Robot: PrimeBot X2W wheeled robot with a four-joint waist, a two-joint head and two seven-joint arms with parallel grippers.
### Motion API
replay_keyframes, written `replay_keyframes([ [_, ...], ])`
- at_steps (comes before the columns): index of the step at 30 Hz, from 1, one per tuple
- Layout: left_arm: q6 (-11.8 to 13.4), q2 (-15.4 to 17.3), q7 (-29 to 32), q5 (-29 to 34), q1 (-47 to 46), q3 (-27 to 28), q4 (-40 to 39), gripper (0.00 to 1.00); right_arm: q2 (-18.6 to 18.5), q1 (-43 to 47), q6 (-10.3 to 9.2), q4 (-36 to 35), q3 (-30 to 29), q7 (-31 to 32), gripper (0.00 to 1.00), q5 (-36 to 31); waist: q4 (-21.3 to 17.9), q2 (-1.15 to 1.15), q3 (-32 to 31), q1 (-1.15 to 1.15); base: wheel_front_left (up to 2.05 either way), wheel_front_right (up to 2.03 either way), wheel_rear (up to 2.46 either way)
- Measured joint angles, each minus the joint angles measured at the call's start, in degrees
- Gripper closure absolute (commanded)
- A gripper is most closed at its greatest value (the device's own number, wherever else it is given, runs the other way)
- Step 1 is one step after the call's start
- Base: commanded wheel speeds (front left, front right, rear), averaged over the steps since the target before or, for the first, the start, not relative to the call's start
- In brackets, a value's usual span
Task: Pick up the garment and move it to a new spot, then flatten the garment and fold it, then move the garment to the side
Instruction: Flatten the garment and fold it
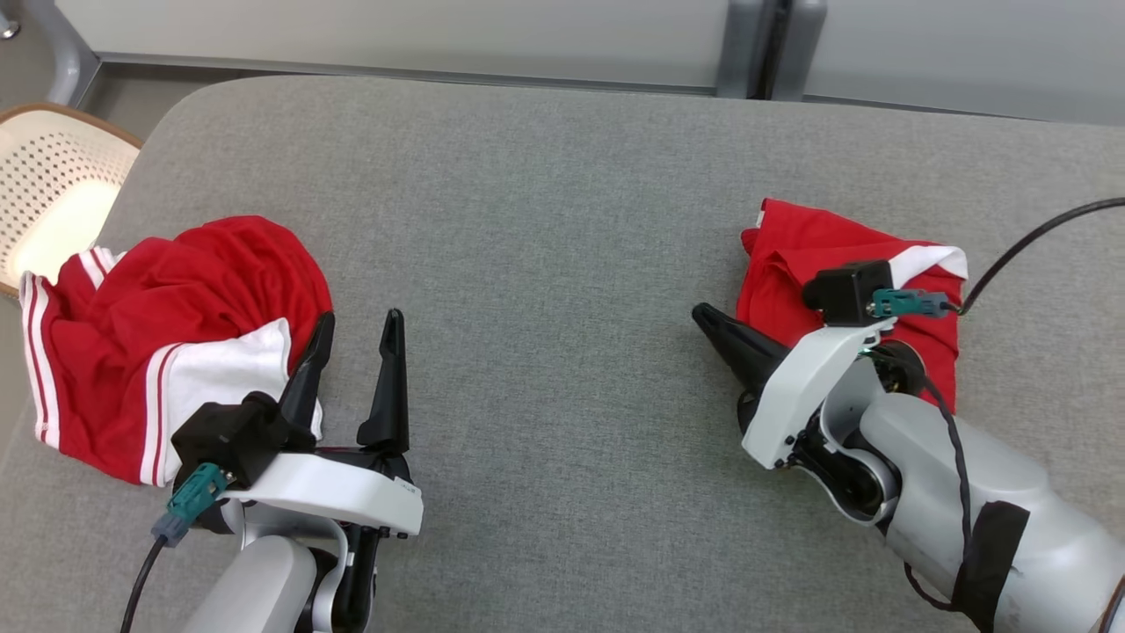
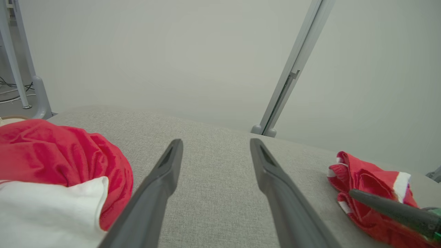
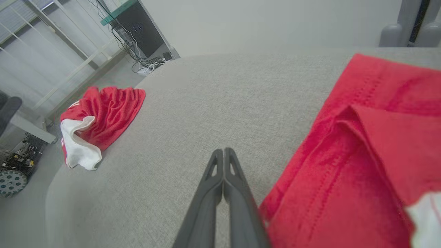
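- We see a table [image 1: 545,220] covered in grey woven cloth with a fine, even grain and a rounded corner.
- The crumpled garment [image 1: 176,308] lies at the table's left edge. It is soft red knit bunched into folds, with a white panel and thin white stripes along its hems.
- The folded garment [image 1: 791,264] sits on the right side of the table, well apart from the first. It is red with stitched seams and a white band at one corner.
- Our left gripper [image 1: 360,316] holds its dark, tapering fingers wide apart with nothing between them, just beside the crumpled garment's white panel.
- Our right gripper [image 3: 224,150] has its fingers pressed together on nothing, just beside the folded garment's edge.
- A cream perforated basket with a brown rim stands past the table's left corner.
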Motion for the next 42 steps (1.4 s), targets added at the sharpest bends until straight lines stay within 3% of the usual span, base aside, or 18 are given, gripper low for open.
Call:
replay_keyframes([
  [8,-0.08,0.24,-0.01,0.32,1.1,0.82,-0.1,0.0,-4.17,-0.1,0.0,-6.42,1.63,-7.03,1.0,0.21,-3.18,0.0,-2.02,0.0,0.0,0.0,0.0],
  [15,-0.13,0.41,-0.01,0.32,1.85,1.16,-0.26,0.0,-11.29,1.64,0.0,-8.65,-1.98,-9.81,1.0,0.19,-6.38,0.0,-3.54,0.0,0.0,0.0,0.0],
  [19,-0.13,0.4,-0.01,0.32,2.05,1.23,-0.42,0.0,-13.44,3.77,0.0,-7.98,-3.66,-10.27,1.0,-0.09,-7.45,0.0,-3.72,0.0,0.0,0.0,0.0],
  [26,-0.37,0.26,0.01,0.4,1.73,0.78,-0.54,0.0,-12.7,4.54,0.01,-3.66,-2.24,-3.67,1.0,-0.23,-6.72,0.0,-2.22,0.0,0.0,0.0,0.0],
  [34,-0.42,-0.67,0.01,0.51,0.81,0.4,-0.15,0.0,-10.11,0.65,0.0,1.97,-0.48,3.74,1.0,0.25,-3.05,0.0,0.06,0.0,0.0,0.0,0.0],
  [42,-0.86,-2.29,0.0,0.97,-0.15,0.27,0.05,0.0,-11.33,-5.54,0.0,4.94,-1.05,4.14,1.0,0.29,1.24,0.0,2.62,0.0,0.0,0.0,0.0],
])
